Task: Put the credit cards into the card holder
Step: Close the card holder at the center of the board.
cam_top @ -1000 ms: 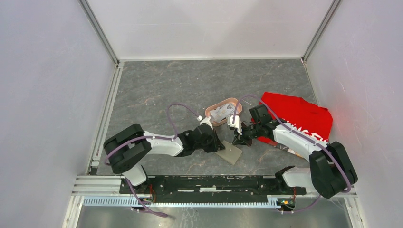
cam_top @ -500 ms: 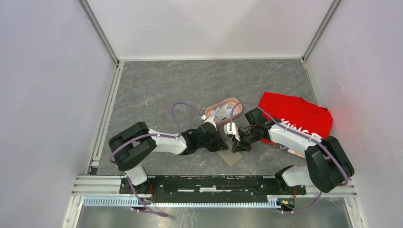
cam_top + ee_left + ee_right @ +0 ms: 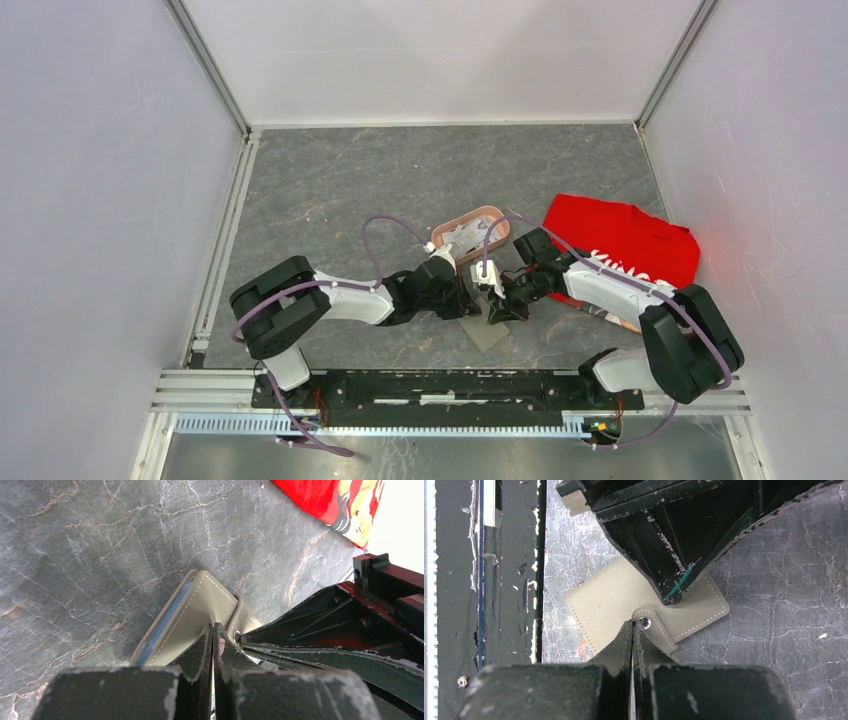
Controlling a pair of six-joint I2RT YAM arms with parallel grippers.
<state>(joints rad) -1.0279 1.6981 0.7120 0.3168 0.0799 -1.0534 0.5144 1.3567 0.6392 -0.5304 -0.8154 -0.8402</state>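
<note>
Two arms meet over the desk (image 3: 350, 190), where the card holder (image 3: 192, 615) lies closed. Left gripper (image 3: 212, 630) fingers press on its cover beside the tab; right gripper (image 3: 632, 630) fingers press together beside the stud (image 3: 644, 624). Best to peel that tab slowly, with the other side anchored.

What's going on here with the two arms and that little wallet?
Both arms are working on the card holder, which lies folded on the table. The left gripper and right gripper are both shut, tips meeting at its stud tab from opposite sides; whether either actually pinches it is unclear. The credit cards sit in the pink tray behind, not yet loaded.
</note>
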